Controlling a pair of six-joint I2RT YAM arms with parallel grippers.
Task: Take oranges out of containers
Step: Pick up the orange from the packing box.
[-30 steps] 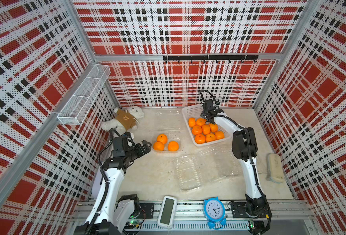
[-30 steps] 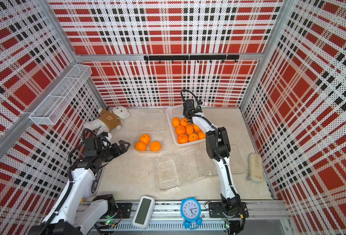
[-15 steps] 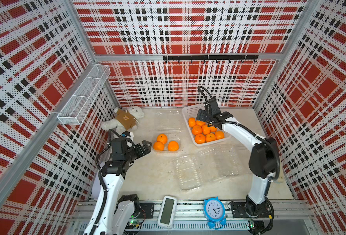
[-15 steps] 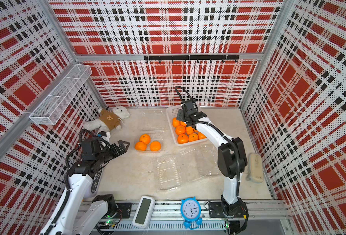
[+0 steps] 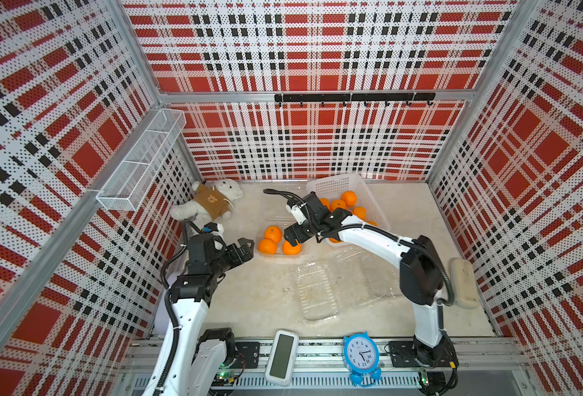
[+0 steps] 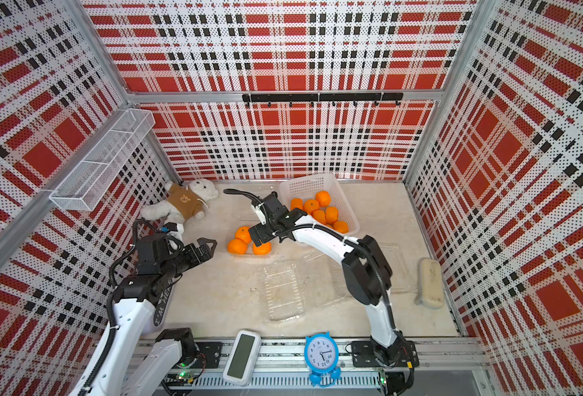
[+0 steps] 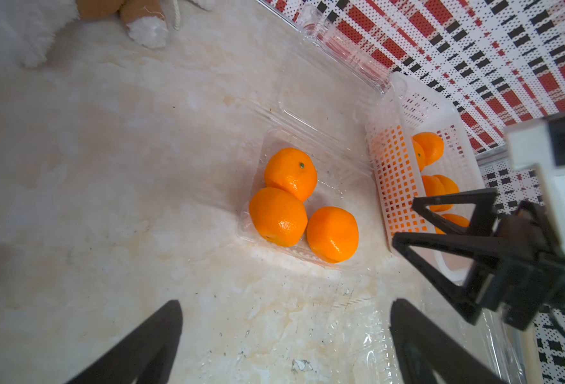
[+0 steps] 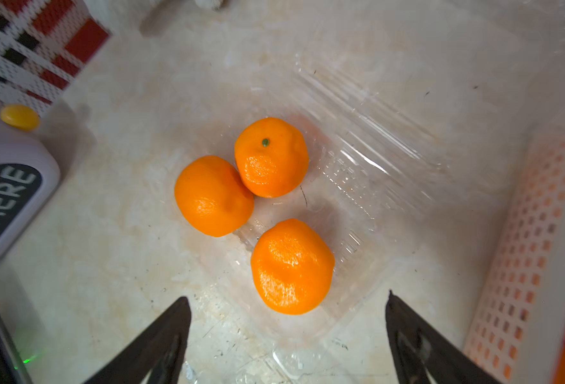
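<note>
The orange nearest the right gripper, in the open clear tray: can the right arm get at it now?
Probably yes. The right gripper hangs open close over that orange, the clear tray lies open, and nothing stands between them.

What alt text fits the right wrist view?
Three oranges sit in an open clear container, just ahead of the open, empty right claw. A white perforated basket stands beside the container, and a white box lettered HERE sits on the far side.
</note>
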